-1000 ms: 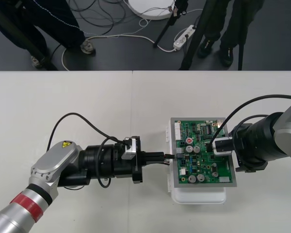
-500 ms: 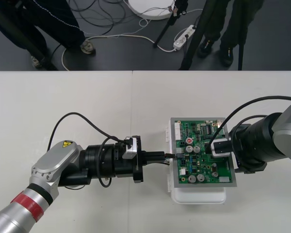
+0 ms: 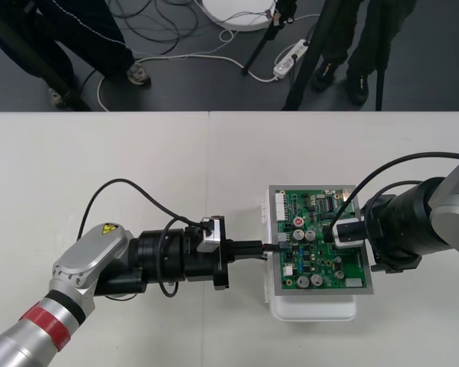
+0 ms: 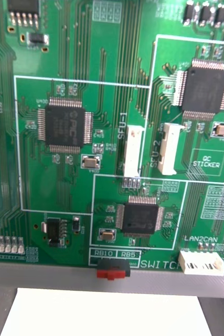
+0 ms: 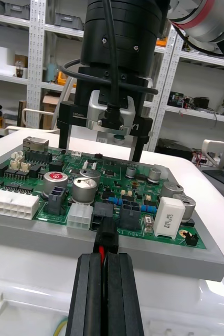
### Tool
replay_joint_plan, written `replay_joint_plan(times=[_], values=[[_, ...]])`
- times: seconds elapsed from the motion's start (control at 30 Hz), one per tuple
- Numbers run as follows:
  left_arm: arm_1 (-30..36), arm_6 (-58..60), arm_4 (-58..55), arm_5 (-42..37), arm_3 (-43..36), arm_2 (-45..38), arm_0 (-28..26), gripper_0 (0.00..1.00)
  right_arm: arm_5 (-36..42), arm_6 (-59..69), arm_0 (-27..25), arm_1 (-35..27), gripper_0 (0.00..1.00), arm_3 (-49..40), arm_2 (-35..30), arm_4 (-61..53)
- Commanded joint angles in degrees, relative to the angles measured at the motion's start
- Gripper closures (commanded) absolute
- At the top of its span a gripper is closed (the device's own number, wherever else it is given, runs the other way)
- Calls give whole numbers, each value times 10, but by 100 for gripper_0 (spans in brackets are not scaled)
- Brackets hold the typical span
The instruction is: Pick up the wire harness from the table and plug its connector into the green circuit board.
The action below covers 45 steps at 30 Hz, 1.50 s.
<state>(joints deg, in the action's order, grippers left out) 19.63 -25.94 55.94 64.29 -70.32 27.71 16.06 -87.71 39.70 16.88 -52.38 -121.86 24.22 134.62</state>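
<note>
ROBOT ARM BRINGS HARNESS TO BOARD: the left gripper [image 3: 262, 248] reaches level across the plain light table [image 3: 138, 168] to the left edge of the green circuit board [image 3: 321, 248]. The board sits in a grey frame [image 3: 321, 290] on a white plastic base [image 3: 314, 310].

From the left wrist, the gripper's two black fingers [image 5: 88, 286] are clamped close together on the thin red-and-black wire harness [image 5: 102, 248]. The wires run up between them to the small black plug [image 5: 103, 227], which meets a black socket [image 5: 102, 211] at the board's near edge. Whether the plug is fully seated cannot be told.

The right gripper [image 3: 344, 231] comes in from the right and stands over the board's right part, pointing down. Seen from across the board, its fingers are spread wide with nothing between them — whether the tips touch the board is unclear. Its own wrist camera looks close down on the board's dark square chips [image 4: 64, 126] and white connectors [image 4: 167, 149].
</note>
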Motion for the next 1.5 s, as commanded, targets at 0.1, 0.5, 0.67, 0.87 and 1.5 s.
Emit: replay_joint_plan(times=[0.1, 0.5, 0.67, 0.87, 1.5], values=[[-17, -6, -18, -16, -6, 15, 23, 100, -4, -9, 17, 11, 0, -19, 5, 9], [-18, -7, -21, -16, -6, 15, 23, 100, -4, -8, 17, 18, 0, -20, 5, 13], [-18, -9, -21, -20, -6, 15, 23, 100, -4, -7, 17, 17, 0, -19, 5, 13], [-19, -13, -20, -22, -6, 15, 22, 100, -4, -7, 17, 18, 0, -20, 5, 15], [-18, -17, -14, -23, -6, 18, 24, 100, -10, -2, 16, 18, 0, -19, 5, 17]])
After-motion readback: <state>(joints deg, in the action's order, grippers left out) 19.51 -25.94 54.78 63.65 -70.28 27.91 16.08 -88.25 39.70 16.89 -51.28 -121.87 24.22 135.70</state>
